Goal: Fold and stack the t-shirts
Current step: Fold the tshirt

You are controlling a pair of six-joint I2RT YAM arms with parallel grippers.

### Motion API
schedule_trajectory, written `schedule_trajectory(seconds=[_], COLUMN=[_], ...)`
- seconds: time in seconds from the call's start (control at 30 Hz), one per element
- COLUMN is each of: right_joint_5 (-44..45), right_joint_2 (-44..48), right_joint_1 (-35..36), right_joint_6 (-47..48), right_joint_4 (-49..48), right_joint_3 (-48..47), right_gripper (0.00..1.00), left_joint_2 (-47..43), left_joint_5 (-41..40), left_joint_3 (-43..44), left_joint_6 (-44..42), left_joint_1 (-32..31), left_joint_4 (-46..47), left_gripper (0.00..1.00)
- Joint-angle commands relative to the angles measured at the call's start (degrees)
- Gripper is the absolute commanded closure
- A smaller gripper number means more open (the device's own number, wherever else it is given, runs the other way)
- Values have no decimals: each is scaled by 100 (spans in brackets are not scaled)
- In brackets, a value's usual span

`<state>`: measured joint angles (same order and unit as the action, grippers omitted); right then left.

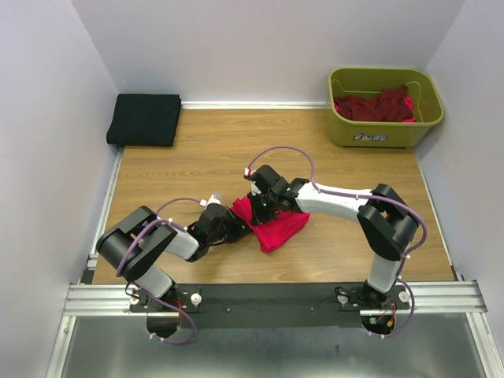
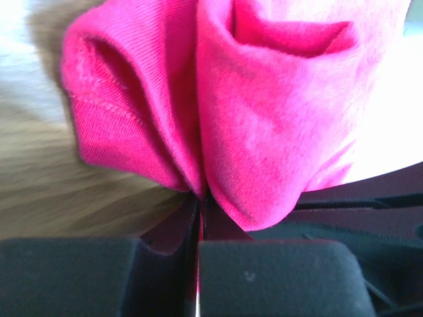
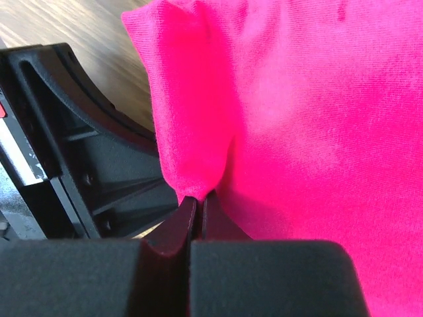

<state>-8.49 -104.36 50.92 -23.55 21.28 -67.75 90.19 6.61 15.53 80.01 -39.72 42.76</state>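
Both arms pinching the pink shirt's upper-left edge

The table (image 1: pixel 205 150) is carrying everything. The tub (image 1: pixel 346 130) is sitting at upper right of the top view with maroon shirts (image 1: pixel 374 106) heaped in it, and the black shirt (image 1: pixel 144 118) is lying folded at upper left. The pink shirt (image 1: pixel 277 230) is lying bunched at the centre, its bulk trailing toward lower right from both grippers. The left gripper (image 1: pixel 230 224) is biting the shirt's left corner, jaws pressed together on a fold of cloth. The right gripper (image 1: pixel 260 206) is gripping just above and right of it, jaws likewise closed on the pink edge. The two are working almost touching, so the coming move is probably turning on drawing them apart along that edge, with the cloth lying away to lower right
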Motion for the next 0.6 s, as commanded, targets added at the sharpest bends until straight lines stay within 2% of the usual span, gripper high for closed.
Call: schedule_trajectory(seconds=[0.0,0.2,0.27,0.3,0.33,0.43,0.5,0.53,0.57], right_joint_5=[-170,-118,-126,-135,-144,-188,-381,-451,-591], right_joint_2=[-138,-120,-24,11,20,-6,-15,12,73], right_joint_1=[59,68,68,68,68,68,59,68,59], right_joint_6=[-150,-141,-132,-132,-132,-132,-141,-150,-158], right_joint_4=[-536,-634,-634,-634,-634,-634,-634,-634,-625], right_joint_3=[392,613,622,605,579,508,464,438,385], right_gripper=[100,99,96,94,94,89,81,70,66], left_joint_2=[-273,-897,-1389,-1808,-1812,-3029,-3515,-3944,-4157], left_joint_5=[-309,-380,-450,-572,-617,-1152,-1433,-1522,-1592], left_joint_3=[-234,-630,-735,-744,-744,-648,-534,-507,-464], left_joint_6=[50,217,235,235,235,235,208,208,208], left_joint_1=[-44,-62,-88,-114,-132,-228,-246,-246,-246], left_joint_4=[-66,-267,-513,-897,-1128,-2287,-3122,-3351,-3536], left_gripper=[92,82,77,75,72,63,60,60,56])
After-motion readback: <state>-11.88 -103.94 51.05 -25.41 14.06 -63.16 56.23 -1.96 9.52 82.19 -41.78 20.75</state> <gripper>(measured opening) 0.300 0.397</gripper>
